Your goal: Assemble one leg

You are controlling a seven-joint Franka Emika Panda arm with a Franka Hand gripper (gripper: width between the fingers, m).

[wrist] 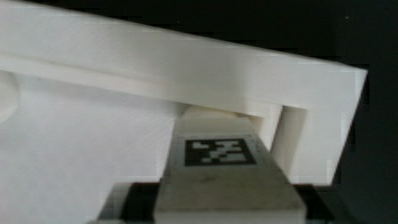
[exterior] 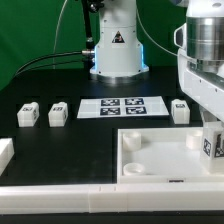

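**Leg may jam at the corner socket**

The gripper [exterior: 210, 136] is clenched on the leg [wrist: 217, 152], at the panel [exterior: 150, 168]'s corner, about 4 o'clock in the exterior view. A tilted or off-centre descent could, I judge, catch the rim wall and wedge or twist the leg. Whether it touches the socket, I cannot tell.

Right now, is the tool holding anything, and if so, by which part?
Yes, the leg. The tool grips it across the sides of its upper end, with its lower end near the panel's corner.
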